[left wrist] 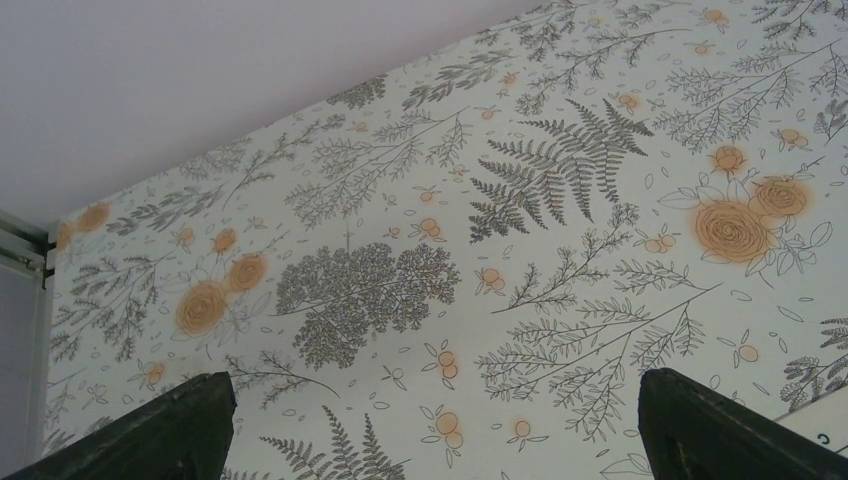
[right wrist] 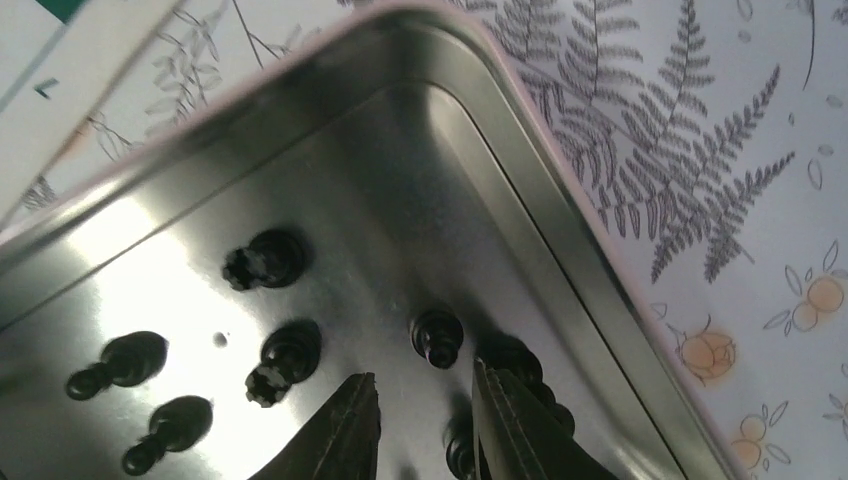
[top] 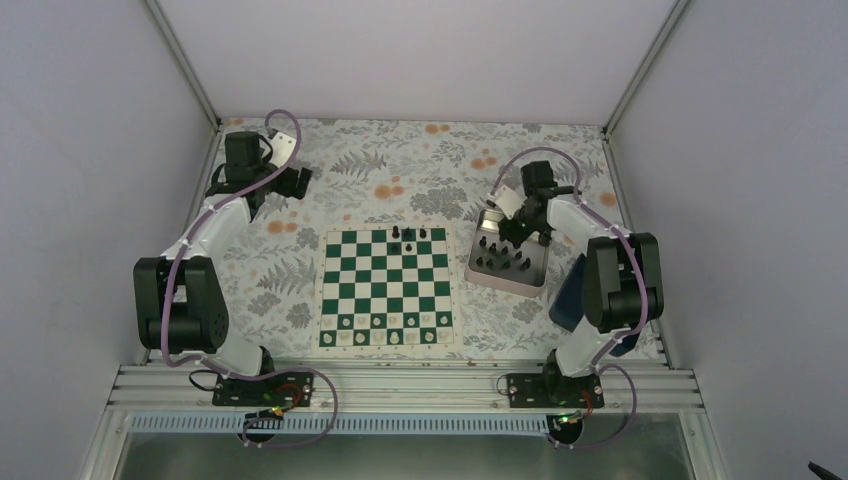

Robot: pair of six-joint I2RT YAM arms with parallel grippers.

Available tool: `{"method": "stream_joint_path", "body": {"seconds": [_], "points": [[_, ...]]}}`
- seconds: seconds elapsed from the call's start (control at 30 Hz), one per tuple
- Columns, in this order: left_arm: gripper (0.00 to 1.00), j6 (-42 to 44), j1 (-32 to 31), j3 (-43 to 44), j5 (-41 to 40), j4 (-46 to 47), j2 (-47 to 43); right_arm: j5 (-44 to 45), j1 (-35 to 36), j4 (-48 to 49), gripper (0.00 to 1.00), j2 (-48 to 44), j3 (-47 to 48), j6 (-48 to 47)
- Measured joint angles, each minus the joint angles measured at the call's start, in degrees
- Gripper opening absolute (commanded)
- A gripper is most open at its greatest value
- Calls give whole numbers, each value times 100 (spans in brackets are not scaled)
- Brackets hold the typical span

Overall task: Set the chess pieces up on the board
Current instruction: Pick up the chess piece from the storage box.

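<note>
The green and white board lies mid-table, with five black chess pieces on its far rows. More black pieces stand in the silvery tray to its right. My right gripper is down inside the tray, its fingers narrowly apart. One black piece stands just beyond the tips, and another sits low against the right finger, half hidden. My left gripper hangs wide open over bare cloth at the far left.
White pieces line the board's near row. A dark blue box sits by the right arm, beside the tray. Two rook-like pieces and two pawns stand left of my right fingers. White walls close in the floral cloth.
</note>
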Motion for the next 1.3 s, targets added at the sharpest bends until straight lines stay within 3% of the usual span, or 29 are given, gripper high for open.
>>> {"method": "stream_joint_path", "body": {"seconds": [1.3], "points": [[100,17,0,-2,39,4,0,-254,-522,35,27,-330,-116,-92]]}}
